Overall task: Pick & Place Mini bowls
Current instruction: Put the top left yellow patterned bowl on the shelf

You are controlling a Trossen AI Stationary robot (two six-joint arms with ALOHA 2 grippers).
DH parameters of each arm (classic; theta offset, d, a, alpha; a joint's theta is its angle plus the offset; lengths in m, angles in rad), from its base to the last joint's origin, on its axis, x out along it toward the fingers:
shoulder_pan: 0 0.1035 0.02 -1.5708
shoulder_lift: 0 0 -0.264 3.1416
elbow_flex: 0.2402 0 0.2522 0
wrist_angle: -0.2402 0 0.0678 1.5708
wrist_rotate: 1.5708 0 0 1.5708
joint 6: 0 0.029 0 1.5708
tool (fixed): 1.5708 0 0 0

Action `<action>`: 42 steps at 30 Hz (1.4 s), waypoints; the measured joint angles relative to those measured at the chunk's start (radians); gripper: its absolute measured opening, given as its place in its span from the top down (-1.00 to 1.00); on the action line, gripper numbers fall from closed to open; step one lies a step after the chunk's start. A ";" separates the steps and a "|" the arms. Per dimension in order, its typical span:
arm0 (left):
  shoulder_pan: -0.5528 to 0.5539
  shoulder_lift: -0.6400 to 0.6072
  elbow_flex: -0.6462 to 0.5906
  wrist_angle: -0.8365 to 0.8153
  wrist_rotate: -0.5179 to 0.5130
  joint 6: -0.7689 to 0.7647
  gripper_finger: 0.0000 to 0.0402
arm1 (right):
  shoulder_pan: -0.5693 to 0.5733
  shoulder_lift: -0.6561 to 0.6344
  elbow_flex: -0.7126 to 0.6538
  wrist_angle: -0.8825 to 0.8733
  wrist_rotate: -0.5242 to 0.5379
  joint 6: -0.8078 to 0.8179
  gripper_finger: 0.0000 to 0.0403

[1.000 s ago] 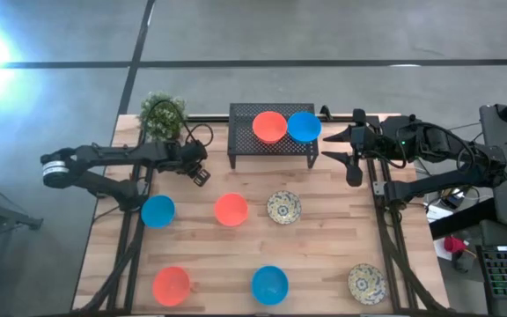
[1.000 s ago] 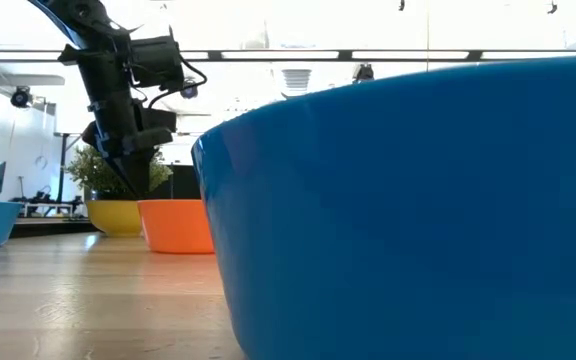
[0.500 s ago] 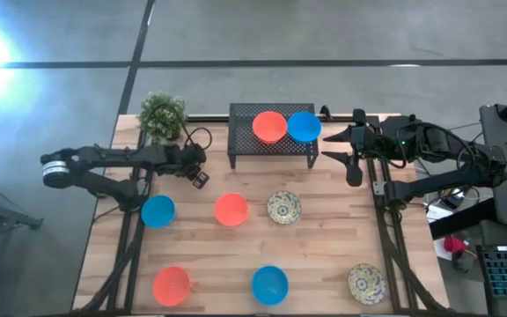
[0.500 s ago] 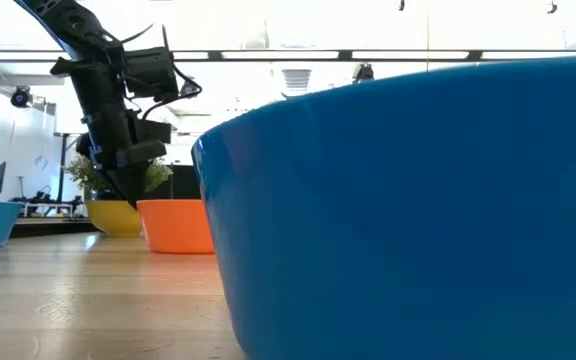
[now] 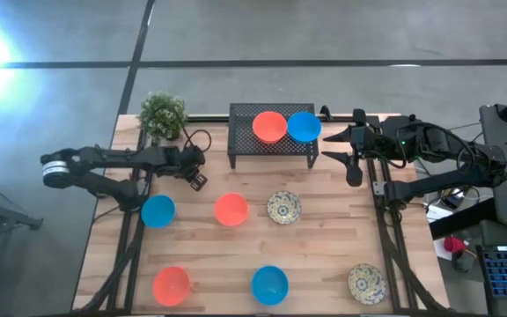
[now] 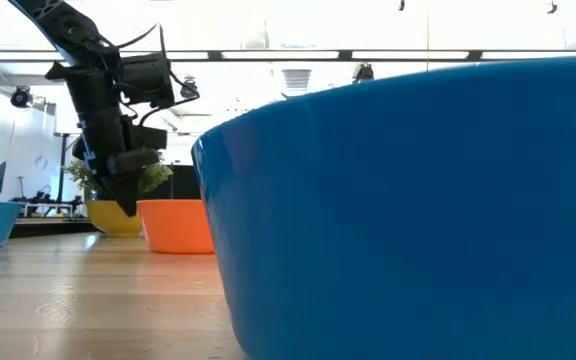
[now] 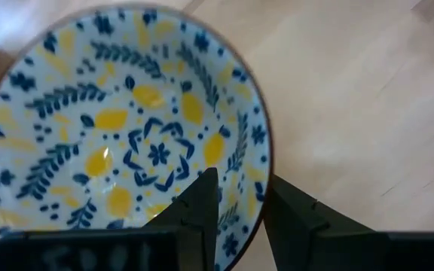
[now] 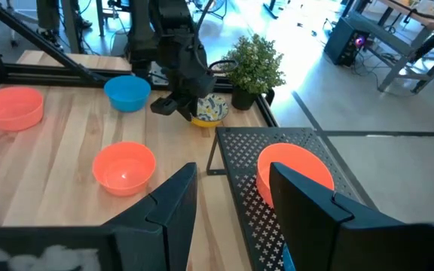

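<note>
Left end effector lowers its open fingers astride the rim of a patterned mini bowl at the tabletop's far left, beside the plant; right end effector hovers released by the rack; no legible writing.

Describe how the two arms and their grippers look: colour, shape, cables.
Both arms are dark, jointed links. The left arm has a silver ring at its base end and loose black cables near the left gripper. The right arm carries cables too; the right gripper has flat, angular black fingers.
</note>
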 joint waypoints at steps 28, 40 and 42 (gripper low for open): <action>0.000 -0.003 -0.041 0.033 -0.017 0.085 0.97 | 0.000 0.000 0.000 0.000 0.000 0.001 0.20; 0.000 0.001 0.036 0.022 0.127 0.108 0.98 | 0.000 0.000 0.000 0.000 0.000 0.002 0.20; -0.001 0.001 0.049 0.022 0.159 0.107 0.98 | 0.000 0.000 0.000 0.000 0.000 0.000 0.20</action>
